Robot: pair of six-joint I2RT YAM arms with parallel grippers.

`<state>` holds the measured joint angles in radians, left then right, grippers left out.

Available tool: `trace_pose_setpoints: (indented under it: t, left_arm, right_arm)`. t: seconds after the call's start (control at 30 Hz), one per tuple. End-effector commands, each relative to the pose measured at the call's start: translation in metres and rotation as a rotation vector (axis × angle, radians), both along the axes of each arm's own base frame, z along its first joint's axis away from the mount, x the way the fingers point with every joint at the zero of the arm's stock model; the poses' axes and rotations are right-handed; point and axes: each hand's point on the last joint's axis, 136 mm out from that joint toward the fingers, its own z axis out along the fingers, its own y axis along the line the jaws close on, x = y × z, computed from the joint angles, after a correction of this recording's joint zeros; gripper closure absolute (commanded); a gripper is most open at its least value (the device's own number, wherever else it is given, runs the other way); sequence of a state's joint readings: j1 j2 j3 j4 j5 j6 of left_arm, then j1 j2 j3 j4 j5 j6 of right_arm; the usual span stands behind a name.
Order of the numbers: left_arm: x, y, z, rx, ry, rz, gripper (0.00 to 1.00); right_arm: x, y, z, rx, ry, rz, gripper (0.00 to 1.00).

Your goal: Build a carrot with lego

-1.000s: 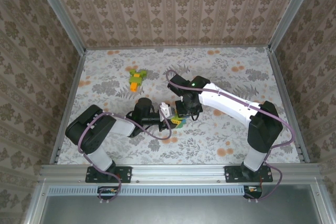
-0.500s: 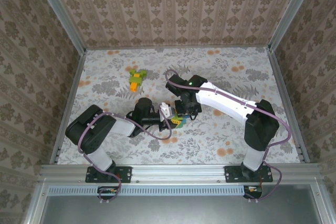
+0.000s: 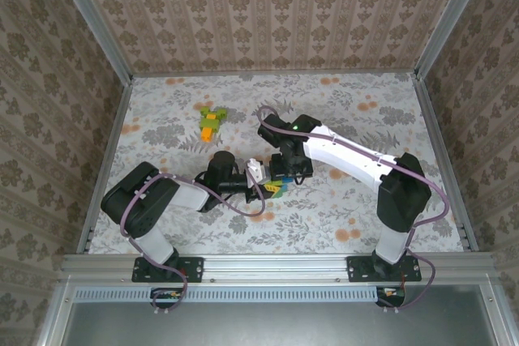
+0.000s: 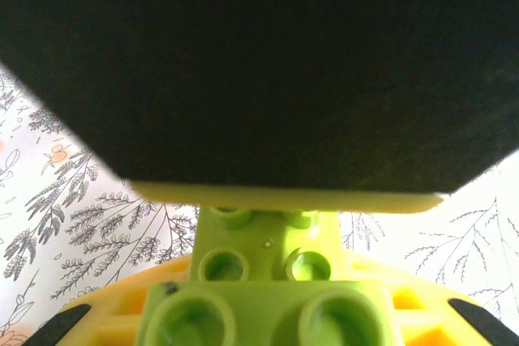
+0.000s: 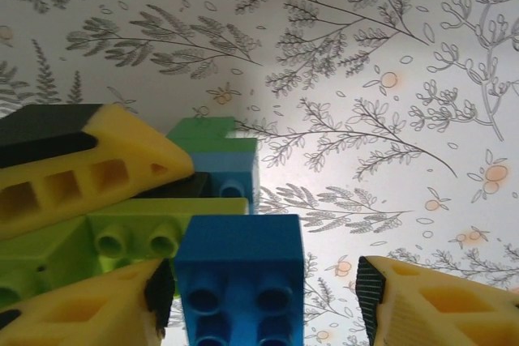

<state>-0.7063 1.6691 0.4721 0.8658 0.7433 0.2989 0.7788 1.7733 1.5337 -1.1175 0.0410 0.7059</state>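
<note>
Blue plastic brick [image 5: 239, 275] shows round hollow studs.

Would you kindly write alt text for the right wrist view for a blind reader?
A blue studded plastic brick sits between the right gripper's open yellow fingers, beside a light green studded brick, against a floral-patterned tabletop.

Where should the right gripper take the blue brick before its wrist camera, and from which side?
Across its two flat side walls, coming along the wrist camera's line onto the studded face. The blue brick shows its studs to that camera and sits between the right gripper's open fingers, side walls facing the pads. Room looks tight where the light green brick abuts it.
</note>
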Motion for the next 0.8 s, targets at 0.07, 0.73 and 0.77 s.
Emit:
trace_pose_setpoints:
  t: [0.07,0.73,0.77]
  left_arm:
    - [-0.015,0.015,-0.049,0.152,0.113,0.006,0.72]
    - [-0.002,0.014,-0.035,0.235,0.342,0.126,0.73]
    - [-0.001,0.014,-0.032,0.239,0.364,0.141,0.73]
  right_arm:
    - [0.005,0.004,0.043,0.121,-0.079,0.012,0.34]
    - [-0.003,-0.08,0.067,0.176,-0.26,-0.058,0.34]
    - [-0.004,-0.081,0.063,0.176,-0.255,-0.047,0.34]
